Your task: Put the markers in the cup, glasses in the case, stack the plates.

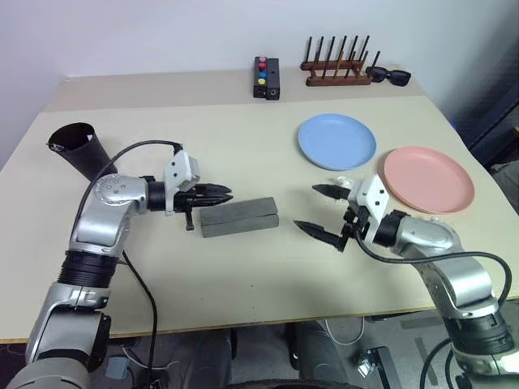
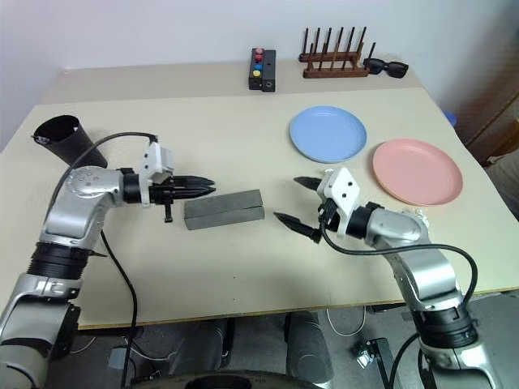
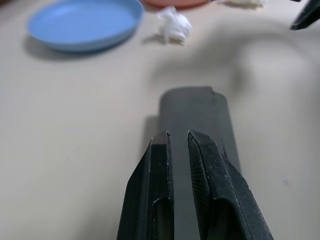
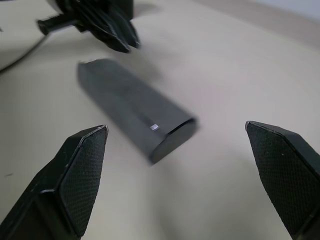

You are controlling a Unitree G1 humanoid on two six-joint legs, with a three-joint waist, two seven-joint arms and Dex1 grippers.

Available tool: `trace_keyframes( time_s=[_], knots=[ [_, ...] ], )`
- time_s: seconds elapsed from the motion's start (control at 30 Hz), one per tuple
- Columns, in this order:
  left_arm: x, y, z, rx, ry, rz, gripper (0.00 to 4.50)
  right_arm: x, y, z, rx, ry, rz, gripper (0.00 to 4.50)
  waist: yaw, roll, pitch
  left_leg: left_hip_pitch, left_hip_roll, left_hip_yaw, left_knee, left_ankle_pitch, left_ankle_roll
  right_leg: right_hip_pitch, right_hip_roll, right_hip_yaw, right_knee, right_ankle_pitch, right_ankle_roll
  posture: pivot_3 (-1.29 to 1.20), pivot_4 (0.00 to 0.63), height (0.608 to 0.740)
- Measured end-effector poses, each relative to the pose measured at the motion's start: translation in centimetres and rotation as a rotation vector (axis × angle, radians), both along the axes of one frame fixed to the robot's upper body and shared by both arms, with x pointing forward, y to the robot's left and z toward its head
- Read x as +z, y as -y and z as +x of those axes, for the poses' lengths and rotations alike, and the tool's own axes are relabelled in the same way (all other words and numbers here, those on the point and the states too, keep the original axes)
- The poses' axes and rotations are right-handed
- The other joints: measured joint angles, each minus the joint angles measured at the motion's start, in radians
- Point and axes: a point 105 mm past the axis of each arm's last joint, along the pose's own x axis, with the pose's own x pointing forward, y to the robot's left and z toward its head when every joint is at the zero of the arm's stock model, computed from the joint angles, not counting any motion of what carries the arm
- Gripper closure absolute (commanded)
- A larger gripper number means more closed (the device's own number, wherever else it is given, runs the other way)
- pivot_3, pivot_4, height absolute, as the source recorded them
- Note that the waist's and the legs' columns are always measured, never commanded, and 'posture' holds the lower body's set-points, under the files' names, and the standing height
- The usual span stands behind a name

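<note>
Left gripper: jaws nearly closed, holding nothing, tips level and just above the near-left end of the case. Right gripper: jaws spread wide and empty, aimed at the case's opposite end from a short way off. The case lies shut on the bench between the two grippers, its long axis roughly in line with them. Beyond the right gripper sit the blue plate and the pink plate, side by side and unstacked, with a small crumpled white scrap near them. The cup stands upright at the bench's left edge. Dark glasses can be made out at the bench's back right. The step in hand appears to be opening the case; done well, one gripper would steady the base from the end while the other works the lid seam, so that the box does not slide or twist.
</note>
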Motion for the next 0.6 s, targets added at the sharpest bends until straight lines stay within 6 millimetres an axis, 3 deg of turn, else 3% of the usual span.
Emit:
trace_keyframes(
  time_s=[0.07, 0.17, 0.3, 0.47, 0.6],
  knots=[
    [0.8, -0.7, -0.1, 0.033, 0.006, -0.035, 3.96, 0.4, 0.8, 1.6, -0.061, 0.047, -0.052, 0.0, -0.001, 0.0, 0.0, 0.0, 0.0, 0.0, 0.0, 0.0, 0.0, 0.0, 0.0, 0.0, 0.0, 0.0, 0.0, 0.0, 0.15, 0.734],
    [1.6, -1.0, -1.7, 0.029, 0.025, -0.069, 3.96, 0.8, 2.4, 4.8, -0.189, 0.103, -0.153, 0.0, -0.005, 0.0, 0.0, 0.0, 0.0, 0.0, -0.001, 0.0, 0.0, 0.0, 0.0, 0.0, -0.001, 0.0, 0.0, 0.0, 0.15, 0.734],
    [0.4, 0.1, -4.5, 0.002, -0.021, -0.089, 3.96, 1.0, 3.5, 8.6, -0.301, 0.148, -0.268, 0.0, -0.005, 0.001, 0.0, 0.0, 0.0, 0.001, -0.002, 0.0, 0.0, -0.001, 0.0, 0.0, -0.001, 0.0, 0.0, 0.0, 0.15, 0.734],
    [-0.4, 1.5, -5.6, 0.045, -0.069, -0.175, 3.96, -0.6, 3.8, 12.2, -0.369, 0.17, -0.421, 0.0, -0.003, 0.001, 0.0, 0.0, 0.0, 0.001, -0.001, 0.0, 0.0, -0.001, 0.0, 0.0, -0.001, 0.0, -0.002, 0.0, 0.15, 0.734],
    [-0.4, 1.9, -5.6, 0.085, -0.094, -0.223, 3.96, -2.3, 4.3, 13.9, -0.401, 0.155, -0.506, 0.0, -0.005, 0.001, 0.001, 0.0, 0.0, 0.001, -0.002, 0.0, 0.0, -0.001, 0.0, 0.0, -0.001, 0.0, -0.002, 0.0, 0.15, 0.734]
  ],
)
